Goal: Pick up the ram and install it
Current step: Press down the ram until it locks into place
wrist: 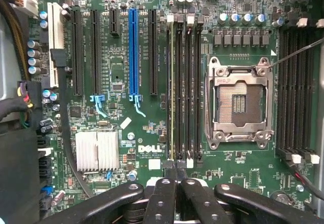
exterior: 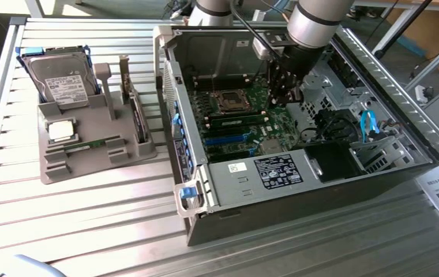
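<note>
Table [exterior: 88, 231] of metal slats carrying an open computer case [exterior: 203, 196], with a grey holder [exterior: 57, 167] beside it at the exterior view's left. The arm [exterior: 315, 23] reaches down into the case, over the motherboard [wrist: 126, 62]. Next to the empty processor socket [wrist: 240, 102] runs a bank of four memory slots [wrist: 190, 92]. The gripper [wrist: 175, 176] hangs at one end of that bank, fingers closed together with nothing seen between them. The ram [wrist: 171, 92] stands edge-on in the slot farthest from the socket. A second ram [exterior: 88, 144] lies in the holder. This looks like the seating step. Whether the end clips have locked cannot be told; finishing would call for straight, even downward pressure.
</note>
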Robot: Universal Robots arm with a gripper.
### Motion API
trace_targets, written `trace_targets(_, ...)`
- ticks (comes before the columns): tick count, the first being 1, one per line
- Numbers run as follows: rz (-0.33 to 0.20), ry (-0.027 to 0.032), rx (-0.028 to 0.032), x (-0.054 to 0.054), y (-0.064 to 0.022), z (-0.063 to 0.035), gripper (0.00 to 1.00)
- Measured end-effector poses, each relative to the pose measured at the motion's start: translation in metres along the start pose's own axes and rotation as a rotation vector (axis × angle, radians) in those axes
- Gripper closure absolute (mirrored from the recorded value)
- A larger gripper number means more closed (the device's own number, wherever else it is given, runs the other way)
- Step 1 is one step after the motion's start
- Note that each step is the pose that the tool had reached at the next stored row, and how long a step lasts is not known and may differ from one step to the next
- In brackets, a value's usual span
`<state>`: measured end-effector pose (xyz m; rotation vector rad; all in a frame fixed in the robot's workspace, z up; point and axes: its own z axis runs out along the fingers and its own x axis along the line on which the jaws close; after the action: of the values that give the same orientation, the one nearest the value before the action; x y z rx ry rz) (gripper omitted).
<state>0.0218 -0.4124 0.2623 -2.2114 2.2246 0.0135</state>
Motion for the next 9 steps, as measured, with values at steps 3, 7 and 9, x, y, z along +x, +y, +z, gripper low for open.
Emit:
trace_targets(3, 0.0, 0.0, 0.0012, 0.0, 0.0, 0.0048, 0.9)
trace_targets(7, 0.0, 0.0, 0.0026, 0.0001, 0.0, 0.0104, 0.9)
trace_targets(9, 0.001, 0.0001, 0.0026, 0.0001, 0.0, 0.0106, 0.9)
